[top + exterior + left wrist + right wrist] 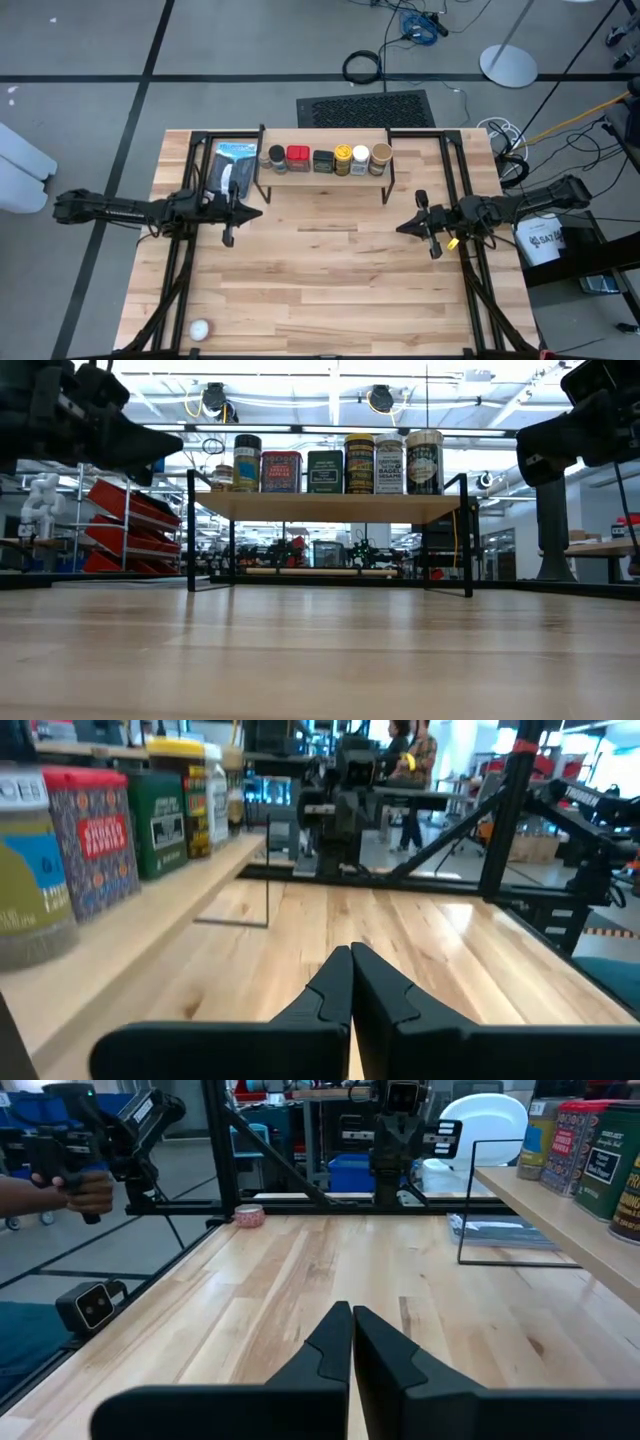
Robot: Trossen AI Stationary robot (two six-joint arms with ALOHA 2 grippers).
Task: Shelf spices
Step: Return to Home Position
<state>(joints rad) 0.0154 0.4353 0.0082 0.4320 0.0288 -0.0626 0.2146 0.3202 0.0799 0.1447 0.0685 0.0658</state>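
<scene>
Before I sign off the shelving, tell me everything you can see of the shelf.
The shelf is a low, narrow riser: a light wood plank on thin black metal legs, standing level on the table near its far edge. A row of spice containers stands upright along the plank. The left end effector and the right end effector are shut and apart from it.

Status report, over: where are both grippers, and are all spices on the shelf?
Both shut, empty: left gripper near shelf's left end, right gripper near its right end. All seven spices upright on shelf. Beside shelf, flat package.
</scene>
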